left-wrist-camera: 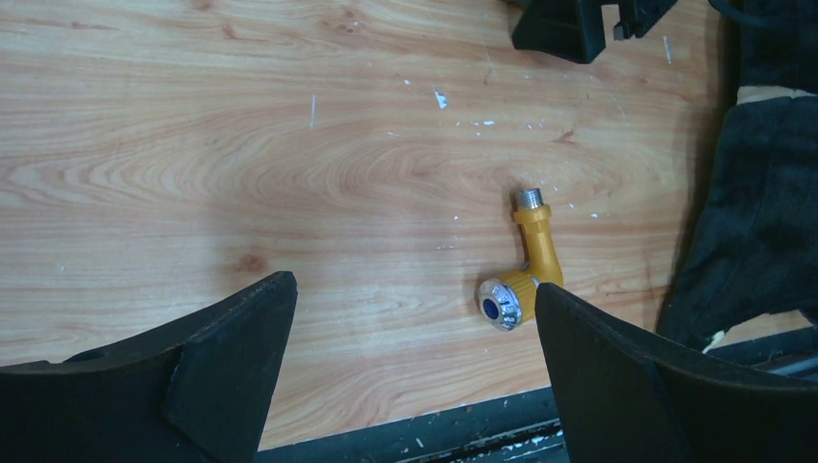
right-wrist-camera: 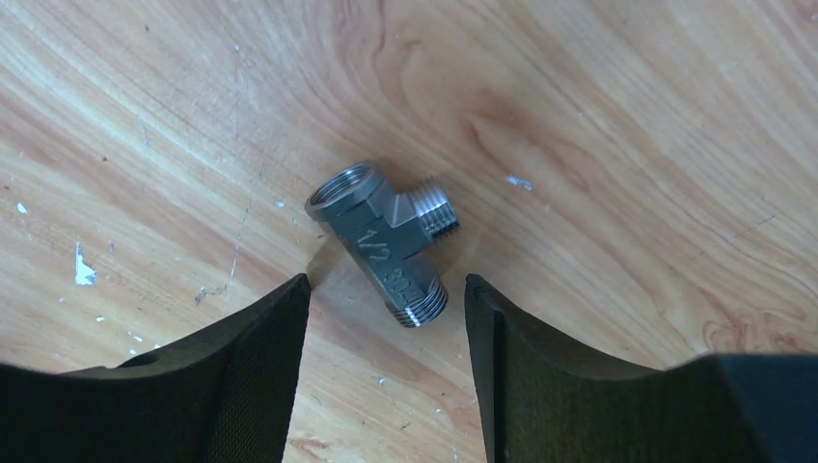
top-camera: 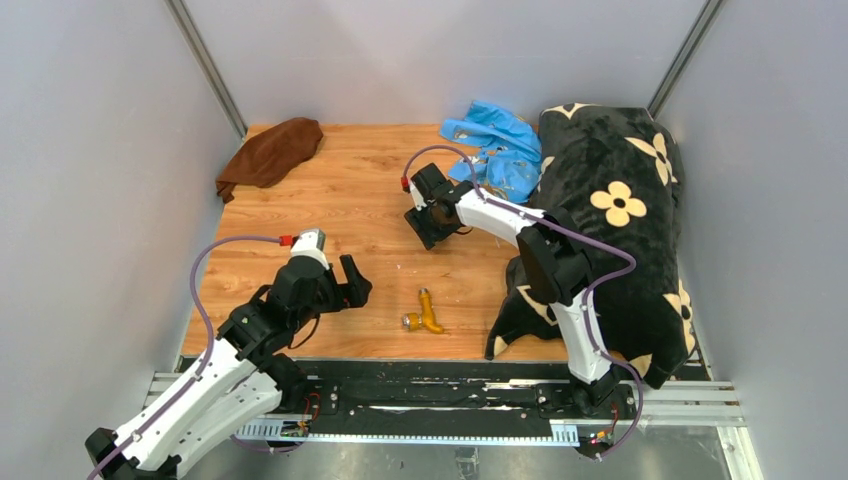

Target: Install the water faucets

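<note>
One fitting [right-wrist-camera: 384, 241], seemingly within right pincer [right-wrist-camera: 388, 282].

Item 1: grey metal T-shaped fitting [right-wrist-camera: 386, 241], lying on the table [right-wrist-camera: 627, 145]. I read "1/2" in raised characters on its body, running along its length. More raised characters follow toward the threaded end, but I cannot make them out with certainty.

Item 2: orange tap [left-wrist-camera: 535, 256]. Its round silver end carries a plain blue dot, with no lettering I can read.

I find no other legible text.
</note>
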Motion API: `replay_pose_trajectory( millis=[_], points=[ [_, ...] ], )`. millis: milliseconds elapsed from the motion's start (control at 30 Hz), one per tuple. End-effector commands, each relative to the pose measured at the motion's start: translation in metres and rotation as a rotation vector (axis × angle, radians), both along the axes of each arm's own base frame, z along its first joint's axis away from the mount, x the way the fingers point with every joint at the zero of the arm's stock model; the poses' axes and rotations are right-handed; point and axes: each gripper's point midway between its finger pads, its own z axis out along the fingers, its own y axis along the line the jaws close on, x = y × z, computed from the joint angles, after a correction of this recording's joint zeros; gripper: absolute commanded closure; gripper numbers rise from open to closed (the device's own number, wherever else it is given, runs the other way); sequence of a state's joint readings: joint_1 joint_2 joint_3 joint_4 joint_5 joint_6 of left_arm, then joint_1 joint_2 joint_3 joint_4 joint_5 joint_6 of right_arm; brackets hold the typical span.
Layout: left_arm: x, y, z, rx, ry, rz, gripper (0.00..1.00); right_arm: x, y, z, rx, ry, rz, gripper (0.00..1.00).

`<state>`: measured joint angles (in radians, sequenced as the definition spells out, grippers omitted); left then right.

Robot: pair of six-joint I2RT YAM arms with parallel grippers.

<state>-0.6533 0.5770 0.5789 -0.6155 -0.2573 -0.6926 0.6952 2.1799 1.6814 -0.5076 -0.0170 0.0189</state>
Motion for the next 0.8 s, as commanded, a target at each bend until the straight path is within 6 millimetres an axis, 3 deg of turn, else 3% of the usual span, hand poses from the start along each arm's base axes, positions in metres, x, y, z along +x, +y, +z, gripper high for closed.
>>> replay_pose_trajectory(
  millis=[0, 200, 433, 533, 633, 767],
  points=[
    [0.005, -0.017, 0.019, -0.026, -0.043, -0.082, 0.02, 0.004, -0.008, -0.017, -0.049, 0.017, 0.045, 0.41],
    [0.007, -0.033, 0.028, -0.083, -0.086, -0.146, 0.02, 0.005, -0.010, -0.027, -0.074, 0.005, 0.111, 0.43],
    [0.009, -0.049, 0.024, -0.155, -0.090, -0.181, 0.02, 0.001, 0.001, -0.021, -0.013, 0.032, 0.111, 0.58],
    [0.009, -0.049, 0.031, -0.182, -0.130, -0.181, 0.02, -0.002, 0.002, -0.017, 0.001, 0.037, 0.100, 0.65],
    [0.010, -0.046, 0.033, -0.194, -0.159, -0.164, 0.02, -0.005, 0.002, -0.013, 0.015, 0.041, 0.099, 0.82],
    [0.010, -0.043, 0.037, -0.187, -0.167, -0.160, 0.02, -0.024, 0.004, 0.001, 0.112, 0.089, 0.112, 0.98]
  ],
)
